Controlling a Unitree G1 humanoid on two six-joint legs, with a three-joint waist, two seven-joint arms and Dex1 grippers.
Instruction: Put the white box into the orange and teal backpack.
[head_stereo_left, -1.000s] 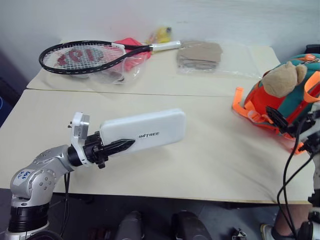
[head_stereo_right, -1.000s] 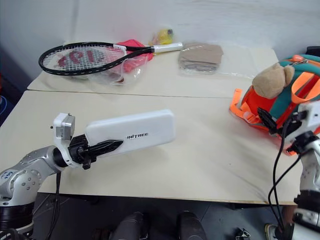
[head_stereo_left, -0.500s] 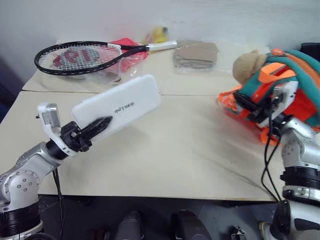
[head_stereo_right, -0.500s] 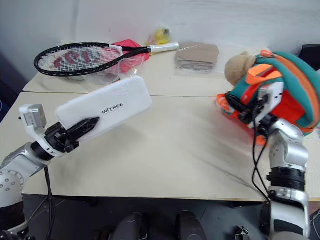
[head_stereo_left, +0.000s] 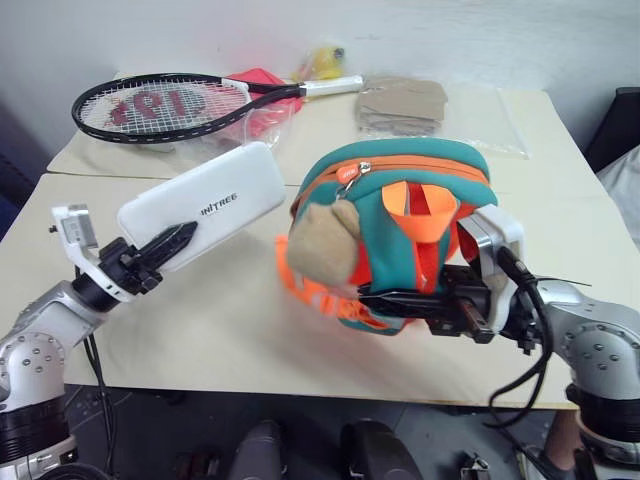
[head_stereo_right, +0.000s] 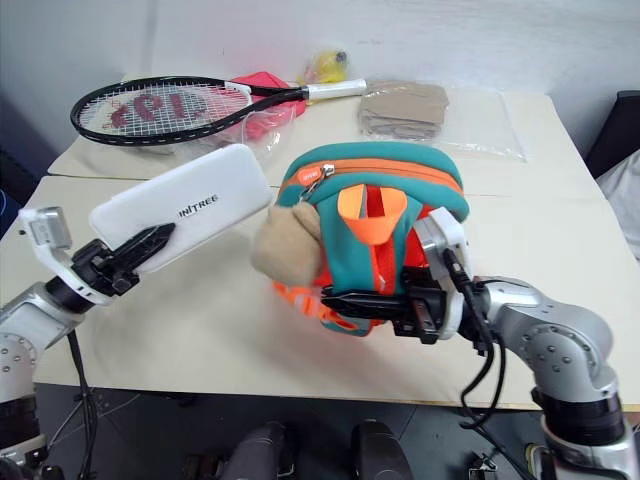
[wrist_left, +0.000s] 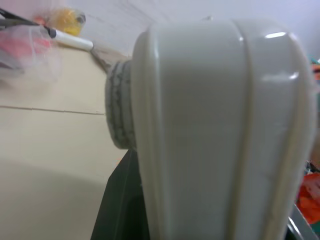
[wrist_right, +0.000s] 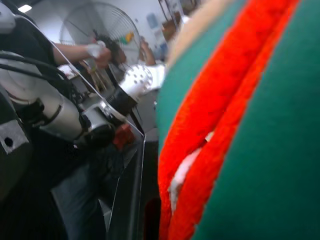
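Left gripper (head_stereo_left: 168, 243), frame left, is clamped on the flat glossy white box (head_stereo_left: 203, 203), held off the table. Centre-right, right gripper (head_stereo_left: 392, 297) pinches the orange and teal fabric backpack (head_stereo_left: 400, 215) upright. Next, bring the box's free end straight to it.

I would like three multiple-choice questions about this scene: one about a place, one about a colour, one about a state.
1. Where does the tennis racket lie?
A. on the far table
B. inside the backpack
C. on the floor

2. What colour is the zipper line of the orange and teal backpack?
A. white
B. orange
C. black

3. What is the state of the white box?
A. flat on the table
B. already in the backpack
C. held up by the left gripper

Answers:
1 A, it lies on the far table near the wall.
2 B, an orange line crosses the teal top.
3 C, black fingers clamp its near end above the table.
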